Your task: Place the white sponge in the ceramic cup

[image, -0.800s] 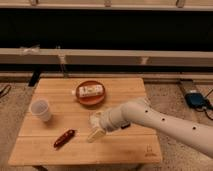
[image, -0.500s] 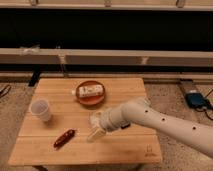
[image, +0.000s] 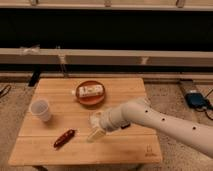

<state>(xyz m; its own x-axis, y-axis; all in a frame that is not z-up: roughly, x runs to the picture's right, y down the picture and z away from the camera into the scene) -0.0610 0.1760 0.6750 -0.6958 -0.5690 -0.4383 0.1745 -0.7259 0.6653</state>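
Tool (image: 94, 131) at frame centre well above surface (image: 125, 147), white sponge (image: 95, 119) beside it; grip cannot tell. Ceramic cup (image: 41, 109) left, well apart.

Upright white ceramic cup (image: 41, 109), well apart from the off-white sponge (image: 94, 119) beside the end effector (image: 96, 132).

light warm, dim | background dark | soft shadow beside jaws, well above table (image: 127, 92) front-centre
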